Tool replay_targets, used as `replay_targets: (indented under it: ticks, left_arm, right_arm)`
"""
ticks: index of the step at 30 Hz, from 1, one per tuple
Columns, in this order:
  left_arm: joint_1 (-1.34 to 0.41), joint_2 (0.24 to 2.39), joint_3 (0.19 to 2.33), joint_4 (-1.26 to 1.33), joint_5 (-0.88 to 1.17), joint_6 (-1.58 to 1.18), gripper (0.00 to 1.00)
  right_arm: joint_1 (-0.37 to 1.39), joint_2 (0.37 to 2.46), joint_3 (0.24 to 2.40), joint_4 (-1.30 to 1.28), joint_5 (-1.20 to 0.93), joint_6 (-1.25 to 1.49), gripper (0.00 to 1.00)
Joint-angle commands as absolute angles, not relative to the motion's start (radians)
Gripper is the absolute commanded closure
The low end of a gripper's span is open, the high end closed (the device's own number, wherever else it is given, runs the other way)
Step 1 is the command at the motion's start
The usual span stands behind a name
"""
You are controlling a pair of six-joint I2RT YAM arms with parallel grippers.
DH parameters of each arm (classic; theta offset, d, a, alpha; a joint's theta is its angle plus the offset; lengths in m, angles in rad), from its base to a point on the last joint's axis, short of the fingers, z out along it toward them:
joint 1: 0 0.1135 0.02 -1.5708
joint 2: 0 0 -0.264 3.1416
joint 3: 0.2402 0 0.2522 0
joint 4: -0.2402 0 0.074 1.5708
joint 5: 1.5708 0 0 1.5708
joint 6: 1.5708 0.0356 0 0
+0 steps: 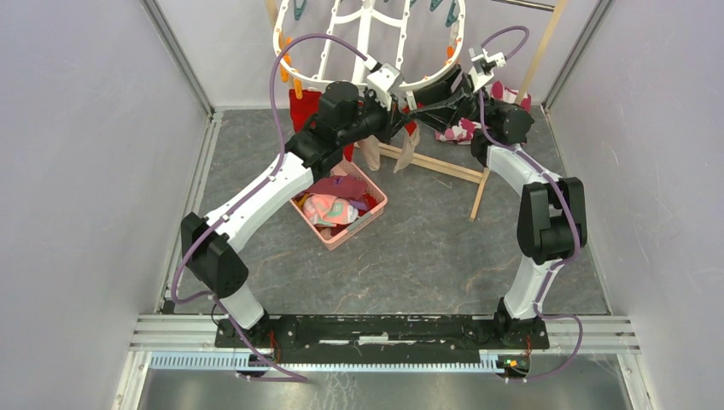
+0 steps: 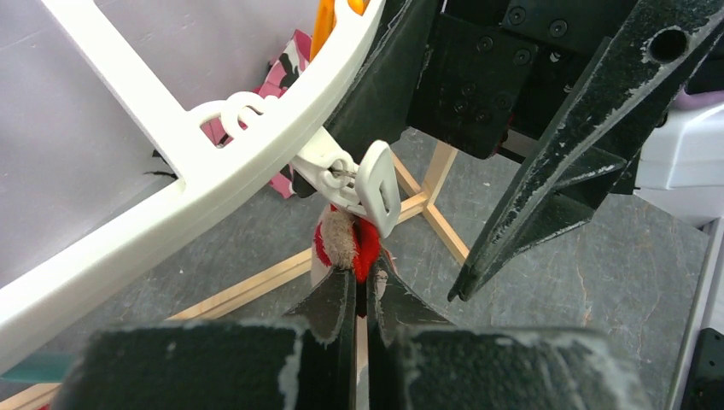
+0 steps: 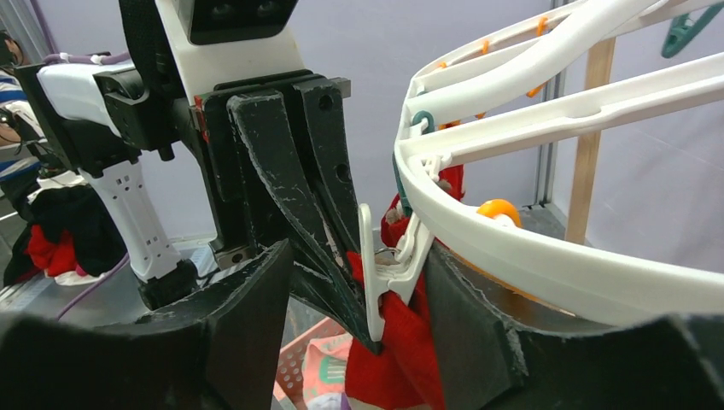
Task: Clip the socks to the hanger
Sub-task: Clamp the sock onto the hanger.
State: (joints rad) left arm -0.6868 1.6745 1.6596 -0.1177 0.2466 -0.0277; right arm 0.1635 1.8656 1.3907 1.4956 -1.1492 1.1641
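Note:
The white oval hanger (image 1: 363, 43) hangs at the back, and its rim (image 2: 171, 213) crosses the left wrist view. A white peg (image 2: 369, 184) on that rim bites the top of a red and beige sock (image 2: 352, 243). My left gripper (image 2: 363, 278) is shut on that sock just below the peg. In the right wrist view the peg (image 3: 376, 273) and the red sock (image 3: 405, 350) sit between the spread fingers of my right gripper (image 3: 363, 290), which is open. Both grippers meet under the hanger's near rim: left gripper (image 1: 399, 109), right gripper (image 1: 424, 104).
A pink basket (image 1: 373, 207) holding more socks sits on the floor under my left arm. A red sock (image 1: 303, 107) and beige socks (image 1: 371, 154) hang from the hanger. The wooden pole rack (image 1: 444, 166) and a patterned cloth (image 1: 457, 131) stand behind.

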Motion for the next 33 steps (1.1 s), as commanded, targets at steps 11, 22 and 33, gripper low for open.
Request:
replay_targets:
  ticks: [11,22,33]
  left_arm:
    - [-0.686,1.528,1.572,-0.051,0.210,-0.110,0.66]
    - [-0.686,1.354,1.402,-0.012,0.203,-0.167,0.44]
    - [-0.684,0.974,0.949,0.083,0.068,-0.327,0.06]
  right_arm:
    - [0.151,1.686,1.306,1.119,-1.226,0.622,0.21]
    - [0.122,1.574,1.455,-0.096,-1.139,-0.313,0.12]
    - [0.060,1.330,1.241,-0.479,-0.964,-0.652,0.12]
